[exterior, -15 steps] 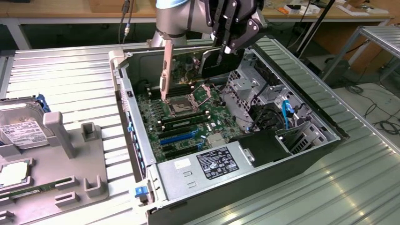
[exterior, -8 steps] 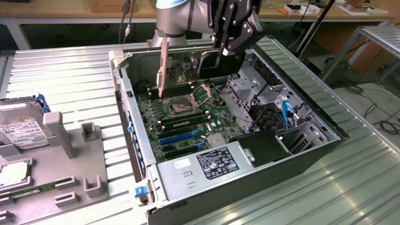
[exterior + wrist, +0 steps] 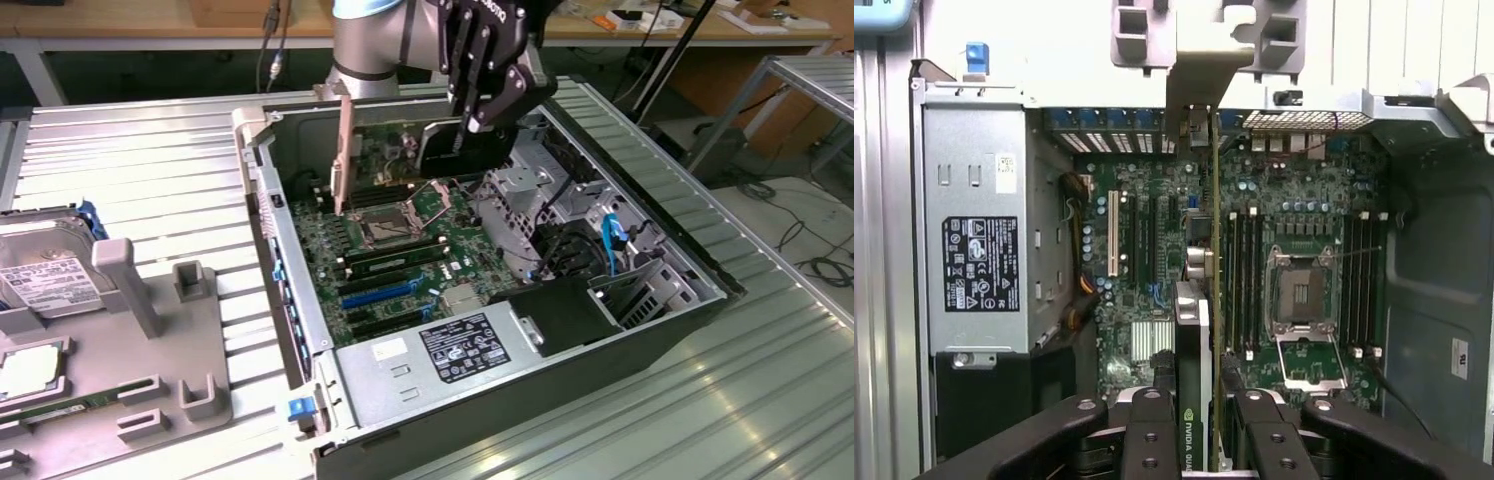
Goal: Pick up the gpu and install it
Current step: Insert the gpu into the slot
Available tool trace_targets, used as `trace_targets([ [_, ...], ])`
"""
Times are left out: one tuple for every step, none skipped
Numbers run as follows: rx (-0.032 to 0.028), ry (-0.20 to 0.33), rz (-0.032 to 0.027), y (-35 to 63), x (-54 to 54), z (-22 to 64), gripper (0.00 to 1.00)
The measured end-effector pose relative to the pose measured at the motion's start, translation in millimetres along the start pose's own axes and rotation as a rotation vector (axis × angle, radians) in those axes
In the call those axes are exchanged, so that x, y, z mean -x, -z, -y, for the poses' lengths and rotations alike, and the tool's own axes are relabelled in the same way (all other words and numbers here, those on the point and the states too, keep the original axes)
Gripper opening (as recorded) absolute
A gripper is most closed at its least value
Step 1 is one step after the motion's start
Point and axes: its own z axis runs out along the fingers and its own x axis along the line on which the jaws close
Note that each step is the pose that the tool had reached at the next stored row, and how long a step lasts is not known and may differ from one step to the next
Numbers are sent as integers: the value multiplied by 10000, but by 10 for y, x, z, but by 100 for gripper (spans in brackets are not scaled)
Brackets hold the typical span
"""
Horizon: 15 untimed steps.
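Grips the gpu [image 3: 461, 150] edge-down between the clamped fingers of the end effector [image 3: 474, 122], above the motherboard [image 3: 454, 265] inside the open computer case [image 3: 674, 320] on the worktop [image 3: 134, 170]: pickup done, seating in a slot judged not yet done.

Bright, even overhead light, soft shadows

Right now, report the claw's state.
Claw: closed on the gpu, holding it above the motherboard.
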Motion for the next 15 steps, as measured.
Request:
trace_targets([
  [-6, 0, -1, -15, 0, -6, 27],
  [-12, 0, -2, -35, 0, -12, 27],
  [-19, 0, -1, -56, -1, -18, 27],
  [-24, 0, -1, -75, -1, -22, 27],
  [-29, 0, 0, -97, -1, -28, 27],
  [-33, -1, -1, -120, -2, -31, 27],
  [-36, -1, 0, -137, -2, -32, 27],
  [-40, -3, -2, -159, -2, -36, 27],
  [-44, -5, -2, -172, -3, -38, 27],
  [-49, -14, -1, -196, -3, -38, 27],
  [-53, -21, 0, -213, -3, -38, 27],
  [-62, -45, -1, -256, -4, -39, 27],
  [-63, -62, 0, -273, -4, -38, 27],
  [-64, -81, -1, -283, -4, -38, 27],
  [-68, -115, -1, -296, -5, -40, 27],
])
